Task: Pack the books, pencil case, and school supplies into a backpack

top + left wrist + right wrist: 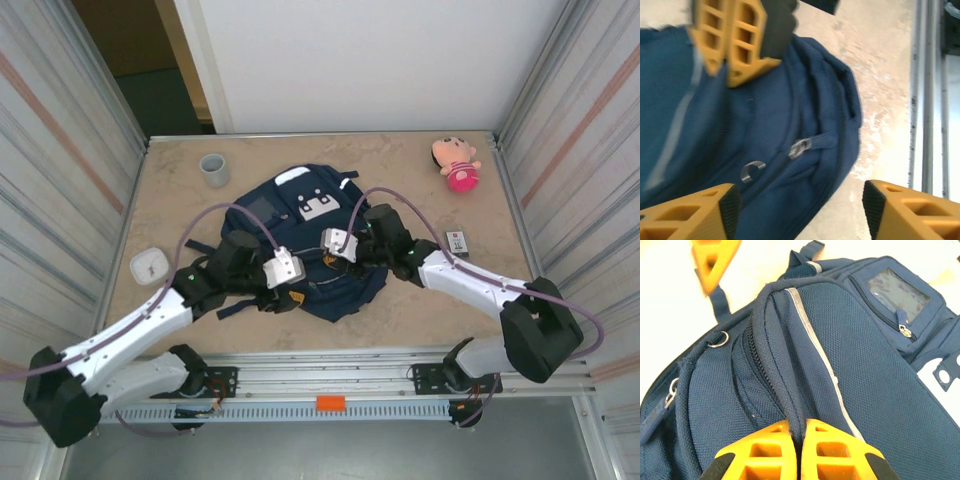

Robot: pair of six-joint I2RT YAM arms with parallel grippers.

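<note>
Right gripper (pixel 799 432) pinches a fold of the backpack (pixel 880 390) — left gripper (pixel 800 200) gapes wide, seemingly just above it.

The left arm (pixel 130 335) and the right arm (pixel 470 280) both have smooth white shells between bulky black joint housings. A thin lilac cable (pixel 215 215) loops along each arm to a small white box (pixel 285 268) at the wrist. The fingers (pixel 765 452) are orange-yellow plastic with open rectangular cells and black pads (pixel 731 207).

bare tabletop (pixel 400 185) around backpack (pixel 268 196) — cup (pixel 214 170), plush toy (pixel 456 163) at far corners
</note>
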